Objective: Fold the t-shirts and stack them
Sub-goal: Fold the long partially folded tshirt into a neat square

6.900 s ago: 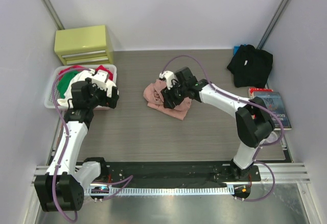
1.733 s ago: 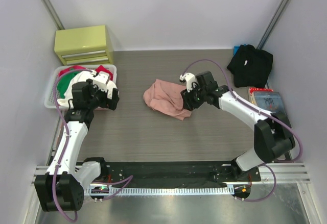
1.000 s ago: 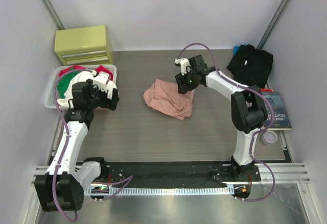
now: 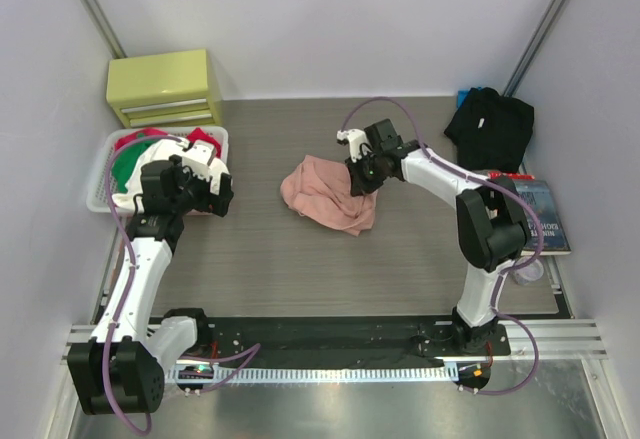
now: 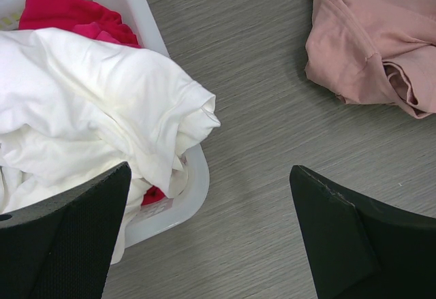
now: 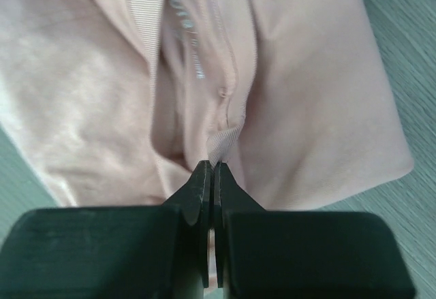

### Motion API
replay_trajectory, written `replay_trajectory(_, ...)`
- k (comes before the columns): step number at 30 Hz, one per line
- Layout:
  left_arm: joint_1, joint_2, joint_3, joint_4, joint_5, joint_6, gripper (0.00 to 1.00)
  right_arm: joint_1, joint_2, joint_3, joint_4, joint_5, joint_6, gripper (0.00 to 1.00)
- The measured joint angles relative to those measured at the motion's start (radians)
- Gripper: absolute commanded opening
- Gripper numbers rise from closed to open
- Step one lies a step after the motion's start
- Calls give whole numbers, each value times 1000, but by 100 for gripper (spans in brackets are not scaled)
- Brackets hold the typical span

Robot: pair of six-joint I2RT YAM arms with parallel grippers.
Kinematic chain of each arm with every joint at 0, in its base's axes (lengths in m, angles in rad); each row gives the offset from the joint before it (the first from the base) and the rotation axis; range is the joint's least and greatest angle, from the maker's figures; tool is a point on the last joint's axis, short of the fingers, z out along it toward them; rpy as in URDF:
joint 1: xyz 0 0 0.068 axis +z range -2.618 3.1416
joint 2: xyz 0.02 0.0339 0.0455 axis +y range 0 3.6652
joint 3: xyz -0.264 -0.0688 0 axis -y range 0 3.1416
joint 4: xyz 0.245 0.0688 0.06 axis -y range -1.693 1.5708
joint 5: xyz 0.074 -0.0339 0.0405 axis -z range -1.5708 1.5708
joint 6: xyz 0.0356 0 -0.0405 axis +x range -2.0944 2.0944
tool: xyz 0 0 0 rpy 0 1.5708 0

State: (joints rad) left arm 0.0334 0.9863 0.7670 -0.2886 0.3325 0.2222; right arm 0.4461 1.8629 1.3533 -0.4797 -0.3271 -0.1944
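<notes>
A crumpled salmon-pink t-shirt (image 4: 325, 195) lies mid-table, and shows again in the left wrist view (image 5: 368, 40) and the right wrist view (image 6: 300, 95). My right gripper (image 4: 362, 180) is at its right edge; in the right wrist view the gripper (image 6: 213, 169) is shut on the ribbed collar of the pink t-shirt. A black t-shirt (image 4: 490, 126) lies bunched at the back right corner. My left gripper (image 4: 222, 192) hovers by the basket, and its wrist view shows it (image 5: 211, 197) open with nothing between its fingers.
A white basket (image 4: 101, 174) of white, red and green clothes stands at the left; its rim (image 5: 197, 176) lies under my left gripper. A yellow-green drawer box (image 4: 163, 87) sits at the back left. A book (image 4: 537, 214) lies at the right edge.
My right gripper has dropped slightly onto the pink t-shirt's right edge and shut on its collar. The left arm has not moved.
</notes>
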Motion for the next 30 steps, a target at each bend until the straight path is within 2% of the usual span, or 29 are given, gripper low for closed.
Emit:
replay_trajectory(9, 0, 0, 0, 0, 0, 7, 100, 62, -86, -40, -14, -40, 16, 1)
replay_trajectory(16, 0, 8, 0, 0, -18, 26, 100, 188, -170, -154, -53, -120, 37, 1)
replay_trajectory(19, 0, 15, 1, -1, -23, 27, 100, 243, -186, -198, -64, -149, 42, 33)
replay_trajectory(20, 0, 15, 2, -1, -24, 27, 100, 254, -188, -215, -68, -156, 41, 47)
replay_trajectory(23, 0, 15, 4, -1, -26, 27, 100, 266, -190, -262, -80, -160, 29, 54)
replay_trajectory(30, 0, 15, 5, -1, -26, 27, 100, 255, -227, -299, -75, -81, -14, 54)
